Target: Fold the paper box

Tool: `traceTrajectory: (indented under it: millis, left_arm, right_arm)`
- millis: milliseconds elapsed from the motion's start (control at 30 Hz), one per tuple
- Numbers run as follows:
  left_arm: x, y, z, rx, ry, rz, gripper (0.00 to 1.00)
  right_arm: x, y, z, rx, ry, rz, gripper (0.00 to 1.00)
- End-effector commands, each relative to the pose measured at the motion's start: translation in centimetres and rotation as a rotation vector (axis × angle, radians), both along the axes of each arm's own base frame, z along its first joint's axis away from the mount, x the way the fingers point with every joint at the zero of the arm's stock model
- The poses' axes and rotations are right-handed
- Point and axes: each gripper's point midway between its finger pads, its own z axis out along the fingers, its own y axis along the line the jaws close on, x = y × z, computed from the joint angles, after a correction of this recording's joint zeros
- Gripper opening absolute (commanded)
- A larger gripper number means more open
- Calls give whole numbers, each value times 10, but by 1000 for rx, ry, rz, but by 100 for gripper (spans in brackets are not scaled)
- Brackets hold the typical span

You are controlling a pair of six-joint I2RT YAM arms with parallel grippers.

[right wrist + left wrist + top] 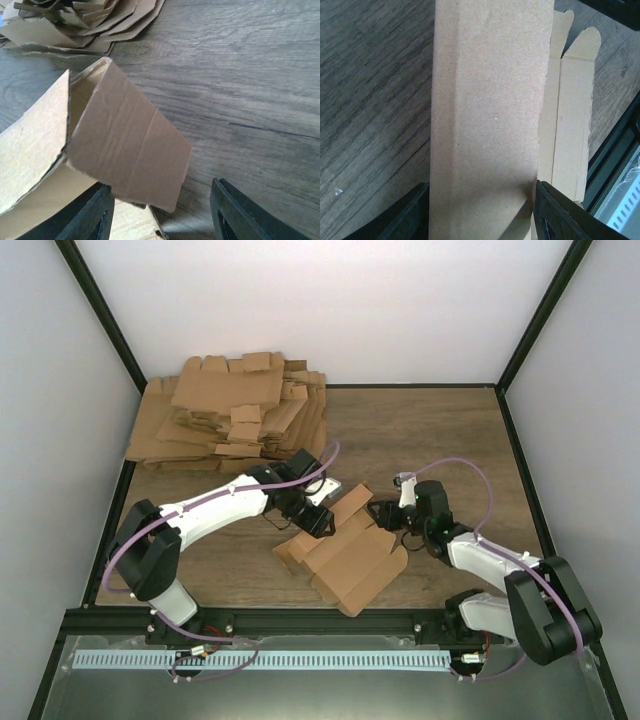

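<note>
Seen from above, a wooden counter [430,430] carries the paper box [345,555], a brown cardboard blank partly folded, lying near the front edge between the two arms. Part of it rises off the counter while wide flaps spread flat toward the front rail. The left pincer [318,523] sits at the box's upper left part, and the right pincer [385,515] is just beside its raised upper right end. In the left wrist view, the left pincer's fingers [410,215] are spread wide with a long cardboard panel filling the gap between them, its edges meeting both fingers; whether they press on it cannot be told. More flaps, with rounded tabs, lie to the right of that panel. In the right wrist view, the right pincer is open and holds nothing. A creased flap of the box hangs tilted in front of it, nearer its left finger [95,215], with bare counter under the right finger. A pile of flat cardboard blanks [235,415] lies at the far left corner, well apart from the box.
</note>
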Motion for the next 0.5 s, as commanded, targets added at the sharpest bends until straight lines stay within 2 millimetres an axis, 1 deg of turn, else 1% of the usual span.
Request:
traceTrajectory:
  millis: [0,67,133,300,400,467]
  left_arm:
    - [-4,-1,10,-39,0,-20,56]
    - [-4,0,10,-39,1,-20,56]
    - [-4,1,9,-33,1,-20,56]
    - [-5,5,7,-20,0,-14,56]
    - [-5,6,5,-11,0,-12,56]
    - [-5,6,3,-9,2,-12,56]
  right_arm:
    - [21,3,16,-13,-54,-32,55]
    - [25,0,11,-26,-29,-62,53]
    - [31,-8,5,-42,-6,-122,52]
    - [37,-20,-6,-61,43,-218,51]
    - [38,-19,-5,-55,60,-225,51]
    - [37,-15,1,-41,56,-204,51]
